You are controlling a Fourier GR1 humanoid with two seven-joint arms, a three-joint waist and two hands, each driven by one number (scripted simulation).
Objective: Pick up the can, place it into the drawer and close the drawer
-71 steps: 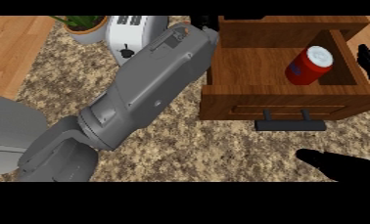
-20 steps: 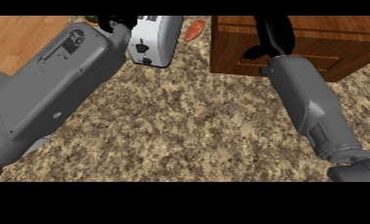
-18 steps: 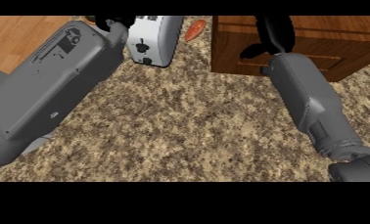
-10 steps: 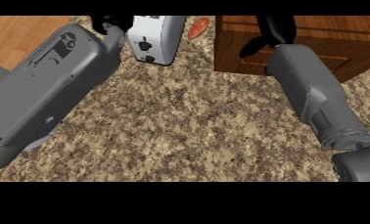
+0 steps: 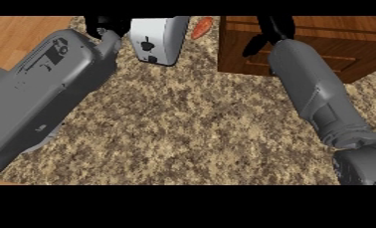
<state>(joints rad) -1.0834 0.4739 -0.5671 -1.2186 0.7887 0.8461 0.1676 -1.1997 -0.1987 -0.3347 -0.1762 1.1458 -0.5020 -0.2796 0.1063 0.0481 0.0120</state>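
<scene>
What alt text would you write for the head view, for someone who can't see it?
The right robot hand is at the front of a wooden drawer that looks shut, at the far right of a speckled stone counter. The left robot hand is at the upper left beside a white toaster.

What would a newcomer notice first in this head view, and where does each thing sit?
Two grey forearms dominate: the left forearm fills the left side, the right forearm runs up the right to the black right hand at the wooden drawer unit. Between them, at the top, stands a white toaster on the speckled counter.
</scene>
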